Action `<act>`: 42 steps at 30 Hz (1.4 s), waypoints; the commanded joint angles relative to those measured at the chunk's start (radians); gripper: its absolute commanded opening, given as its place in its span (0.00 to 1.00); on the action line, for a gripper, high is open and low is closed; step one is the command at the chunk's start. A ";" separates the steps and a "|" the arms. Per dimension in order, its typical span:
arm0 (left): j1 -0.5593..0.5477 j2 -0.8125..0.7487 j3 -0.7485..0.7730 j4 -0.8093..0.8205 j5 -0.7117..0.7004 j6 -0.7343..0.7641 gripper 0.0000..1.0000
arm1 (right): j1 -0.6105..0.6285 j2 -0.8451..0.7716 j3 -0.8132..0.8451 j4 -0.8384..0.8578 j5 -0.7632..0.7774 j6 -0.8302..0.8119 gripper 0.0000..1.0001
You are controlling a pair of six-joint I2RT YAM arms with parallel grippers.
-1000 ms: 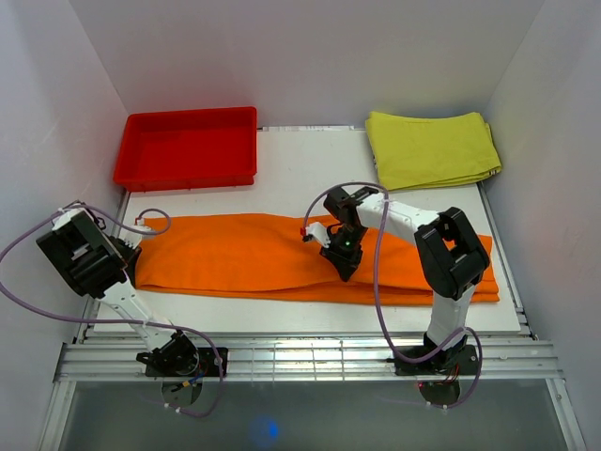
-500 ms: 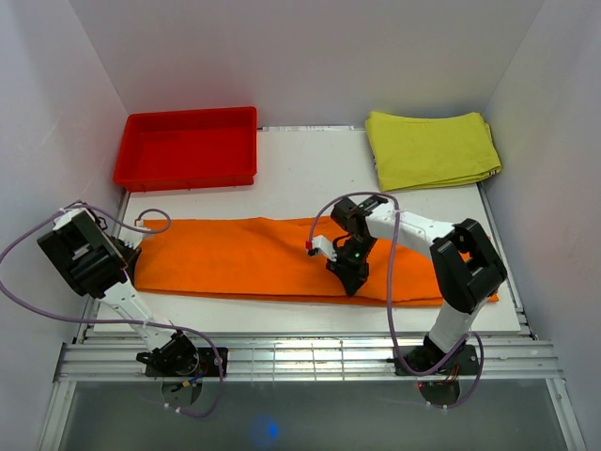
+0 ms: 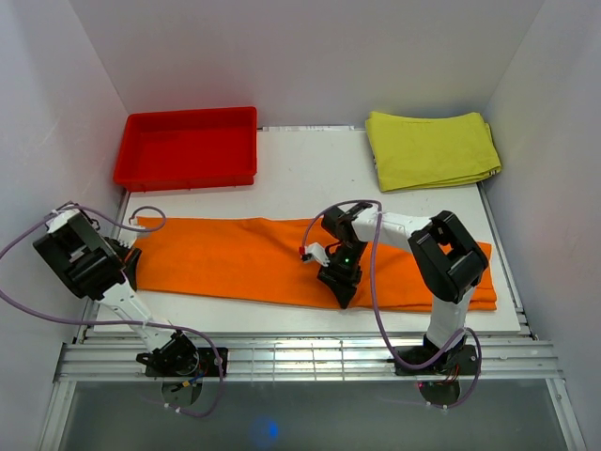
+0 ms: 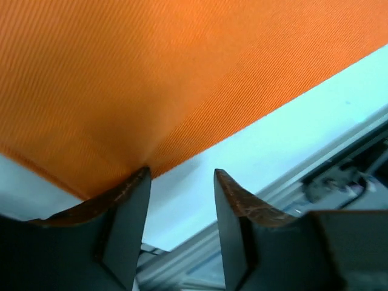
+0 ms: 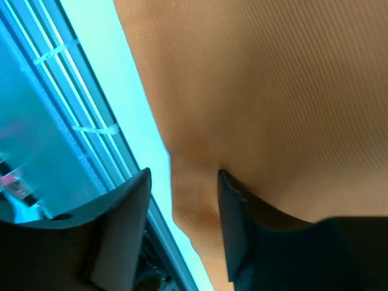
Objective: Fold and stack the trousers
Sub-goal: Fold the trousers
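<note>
The trousers are bright orange and soft. They lie flat in one long strip across the white table, and both sets of jaws are at them. Up close the cloth shows thin ribs, like tiny lines running side by side.

The left gripper is at the left end of the trousers. Its two dark fingers are shaped like wedges and have rough, scuffed tips. They stand a little way apart, with only smooth white table between them. The orange cloth fills the space ahead of the jaws. Its edge runs on a slant. The tip of one finger touches that edge, and the cloth makes a small pucker there. Past the other finger is a grey metal rail.

The right gripper is near the middle of the trousers, at their near edge. Its jaws are apart too, and they hold nothing. Orange cloth lies between them and ahead of them, with a soft dent close to one fingertip. To one side of the jaws the cloth ends in a straight edge, and then comes a strip of table.

Far ahead of the left jaws sits a red plastic tray, a box shape with low walls. Far ahead of the right jaws lies a yellow-green cloth, folded in a flat pile.
</note>
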 commanded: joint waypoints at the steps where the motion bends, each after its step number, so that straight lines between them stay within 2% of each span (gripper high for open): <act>1: 0.041 -0.080 0.093 0.137 0.148 0.146 0.59 | -0.034 -0.032 0.108 0.012 0.055 -0.024 0.55; 2: 0.041 -0.106 0.126 0.084 0.179 0.169 0.69 | -0.045 -0.044 0.135 -0.006 0.035 -0.035 0.58; 3: 0.040 -0.130 0.140 0.064 0.237 0.195 0.83 | -0.075 -0.070 0.164 -0.049 -0.012 -0.042 0.58; 4: 0.035 -0.176 0.154 0.044 0.263 0.197 0.87 | -0.095 -0.079 0.221 -0.065 -0.036 -0.059 0.58; 7: 0.009 -0.225 0.177 0.054 0.334 0.151 0.91 | -0.173 -0.108 0.340 -0.076 -0.063 -0.082 0.56; 10: -0.014 -0.224 0.170 0.066 0.380 0.082 0.93 | -0.244 -0.041 0.488 -0.106 -0.070 -0.101 0.49; 12: -0.015 -0.213 0.162 0.100 0.421 0.037 0.94 | -0.272 0.047 0.627 -0.112 -0.027 -0.084 0.44; 14: -0.017 -0.198 0.147 0.175 0.464 -0.076 0.95 | -0.282 0.112 0.745 -0.099 0.012 -0.059 0.36; 17: -0.037 -0.180 0.110 0.255 0.469 -0.185 0.94 | -0.287 0.239 0.815 -0.051 0.053 -0.061 0.34; 21: -0.097 -0.155 0.047 0.352 0.405 -0.302 0.91 | -0.287 0.325 0.849 -0.005 0.090 -0.085 0.34; 24: -0.127 -0.126 -0.001 0.408 0.337 -0.366 0.91 | -0.284 0.373 0.846 0.009 0.124 -0.098 0.39; 26: -0.138 -0.111 -0.030 0.459 0.287 -0.415 0.91 | -0.284 0.384 0.824 0.032 0.150 -0.087 0.44; 31: -0.150 -0.049 -0.045 0.522 0.218 -0.492 0.90 | -0.282 0.361 0.710 0.144 0.200 -0.068 0.44; 33: -0.152 -0.031 -0.048 0.530 0.178 -0.500 0.89 | -0.282 0.353 0.689 0.155 0.214 -0.087 0.40; 34: -0.152 -0.011 -0.047 0.533 0.162 -0.503 0.87 | -0.281 0.355 0.680 0.147 0.217 -0.094 0.33; 38: -0.152 0.029 -0.048 0.544 0.089 -0.506 0.84 | -0.282 0.378 0.646 0.109 0.271 -0.157 0.24; 39: -0.152 0.035 -0.050 0.544 0.080 -0.507 0.84 | -0.284 0.379 0.637 0.104 0.285 -0.173 0.19; 40: -0.152 0.038 -0.056 0.544 0.063 -0.507 0.83 | -0.285 0.376 0.622 0.106 0.297 -0.179 0.08; 42: -0.152 0.046 -0.067 0.547 0.044 -0.507 0.82 | -0.298 0.350 0.590 0.109 0.311 -0.183 0.08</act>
